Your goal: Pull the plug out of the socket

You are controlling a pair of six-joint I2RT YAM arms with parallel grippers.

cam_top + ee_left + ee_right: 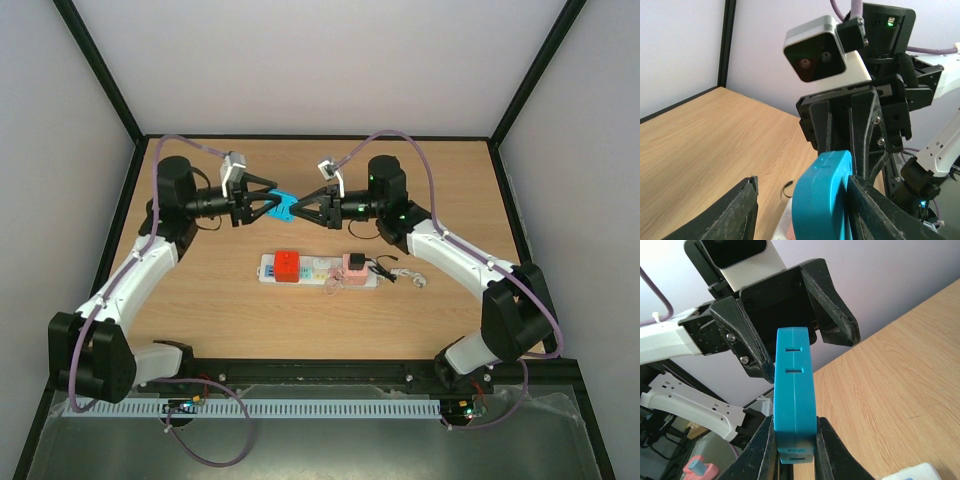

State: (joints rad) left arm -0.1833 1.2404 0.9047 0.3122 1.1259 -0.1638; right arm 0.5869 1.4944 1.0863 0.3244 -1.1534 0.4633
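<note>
socket [318,270] flat on table [205,300], red plug [288,265] in its left part, pink plug [352,267] in its right | beyond socket, raised clear of it: blue plug [283,205] | right gripper [795,432] clamped on blue plug | left gripper [804,185] spread wide, straddling its other end
</note>
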